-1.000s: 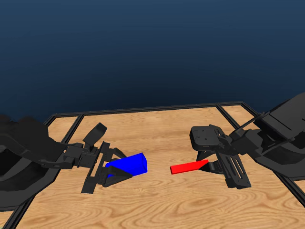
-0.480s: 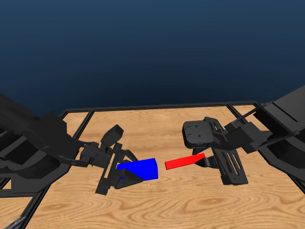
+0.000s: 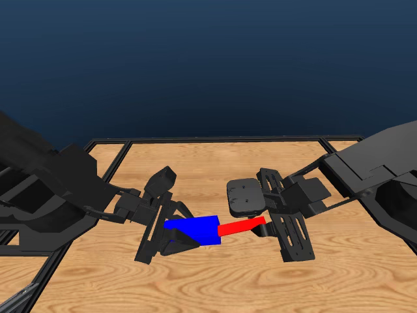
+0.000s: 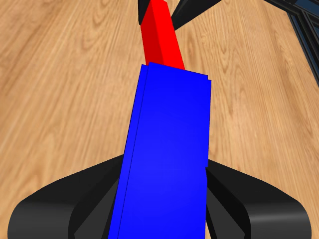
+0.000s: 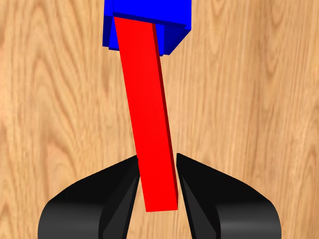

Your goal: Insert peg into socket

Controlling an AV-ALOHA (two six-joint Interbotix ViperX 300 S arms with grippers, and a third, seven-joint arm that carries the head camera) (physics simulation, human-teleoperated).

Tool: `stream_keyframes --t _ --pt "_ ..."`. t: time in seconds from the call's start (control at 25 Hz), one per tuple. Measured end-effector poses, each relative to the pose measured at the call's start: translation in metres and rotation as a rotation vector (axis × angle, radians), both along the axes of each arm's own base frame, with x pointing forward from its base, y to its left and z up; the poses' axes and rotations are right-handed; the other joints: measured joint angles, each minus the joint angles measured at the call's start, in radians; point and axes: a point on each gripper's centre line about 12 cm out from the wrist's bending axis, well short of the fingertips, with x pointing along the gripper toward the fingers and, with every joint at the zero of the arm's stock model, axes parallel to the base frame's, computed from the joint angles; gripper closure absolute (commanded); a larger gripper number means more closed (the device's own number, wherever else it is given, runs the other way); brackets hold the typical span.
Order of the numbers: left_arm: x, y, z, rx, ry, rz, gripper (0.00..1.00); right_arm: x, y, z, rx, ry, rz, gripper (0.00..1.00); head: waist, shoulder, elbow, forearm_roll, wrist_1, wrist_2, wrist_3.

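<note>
The blue socket (image 3: 195, 229) is held above the table, my left gripper (image 3: 171, 233) shut on its left end. The red peg (image 3: 240, 226) is held by my right gripper (image 3: 264, 225), which is shut on its right end. The peg's free tip meets the socket's open right end and looks just inside it. In the left wrist view the socket (image 4: 167, 159) fills the space between the jaws, with the peg (image 4: 160, 35) emerging beyond its far end. Seen from the right wrist, the peg (image 5: 147, 109) runs slightly tilted from the jaws into the socket (image 5: 147, 22).
A dark frame (image 3: 215, 139) borders the wooden table (image 3: 215, 280) at the back and along both sides. The bulky left arm (image 3: 45, 195) and right arm (image 3: 371, 176) reach in from either side.
Both grippers have moved toward each other. The gap between peg and socket has closed, and the peg tip now reaches the socket's opening. The head camera has also shifted.
</note>
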Motion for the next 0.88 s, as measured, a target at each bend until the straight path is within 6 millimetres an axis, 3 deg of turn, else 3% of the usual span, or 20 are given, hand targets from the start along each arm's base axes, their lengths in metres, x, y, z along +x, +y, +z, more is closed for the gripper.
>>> stream_keyframes --t 0.64,0.88 --pt "0.001 0.0 -0.008 -0.017 0.039 0.01 1.0 0.062 -0.001 -0.015 0.073 -0.089 0.066 1.0 0.015 0.011 -0.004 0.002 0.007 -0.008 0.006" --pt "-0.005 -0.006 -0.013 -0.023 0.079 -0.007 1.0 0.073 0.002 -0.023 0.089 -0.085 0.079 1.0 0.01 0.011 -0.004 0.001 0.006 -0.007 0.012"
